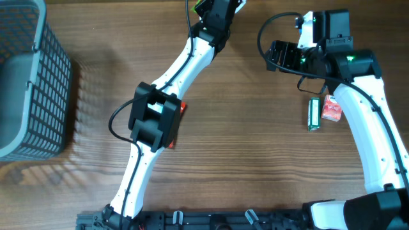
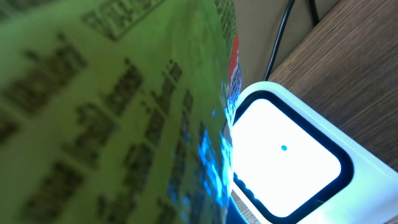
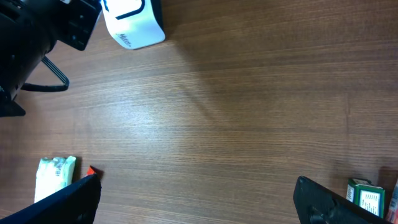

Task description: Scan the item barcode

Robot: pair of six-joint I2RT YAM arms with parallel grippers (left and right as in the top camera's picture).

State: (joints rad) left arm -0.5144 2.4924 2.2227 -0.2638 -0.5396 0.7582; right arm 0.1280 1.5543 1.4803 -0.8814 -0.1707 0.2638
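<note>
At the scanner (image 2: pixel 286 155): item (image 2: pixel 112 106) printed face just beside the lit window — scan step in hand
Left gripper (image 1: pixel 216 13): clamped tight on item
Right gripper (image 3: pixel 196 202): jaws wide, empty
Next move: likely small tilts of item toward window — until a read

You see a white tubular left arm (image 1: pixel 184 62) and matching right arm (image 1: pixel 377 128), a black boxy joint housing (image 1: pixel 153 120), a thin black looped cable (image 1: pixel 114 124) and a small green light (image 1: pixel 350 59).

Lab bench staged as a shop checkout: white-and-black robot arms (image 1: pixel 185 64), brown wood-grain tabletop (image 1: pixel 255 160), grey plastic lattice basket (image 1: pixel 38 83), white lit-window barcode scanner (image 2: pixel 286 155).
</note>
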